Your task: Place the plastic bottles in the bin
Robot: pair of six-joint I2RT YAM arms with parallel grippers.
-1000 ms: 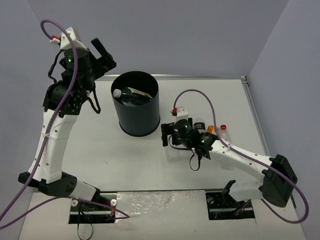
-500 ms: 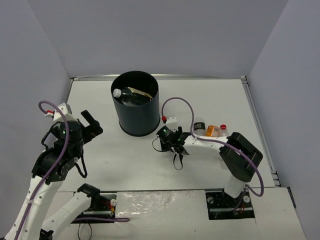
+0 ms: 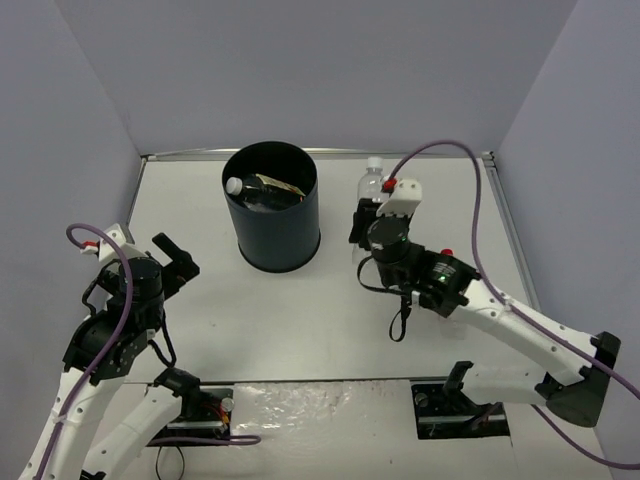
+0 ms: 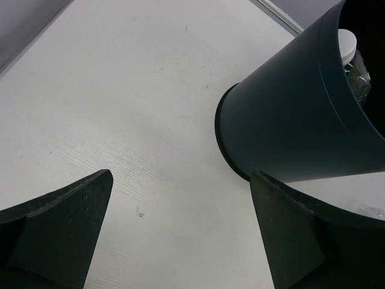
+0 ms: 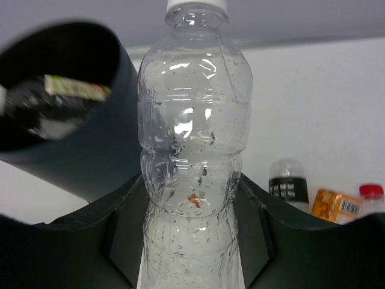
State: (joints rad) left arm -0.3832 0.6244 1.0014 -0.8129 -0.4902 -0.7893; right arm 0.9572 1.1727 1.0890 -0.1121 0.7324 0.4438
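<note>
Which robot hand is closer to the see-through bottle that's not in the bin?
Right. The right gripper clamps the bottle; the left gripper sits open to the left of the bin.

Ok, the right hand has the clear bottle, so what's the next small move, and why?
Probably swing the right hand left until the clear bottle hangs over the mouth of the bin. The bottle is gripped upright just right of the bin, beside its rim rather than above the opening, so letting go now would likely miss.
</note>
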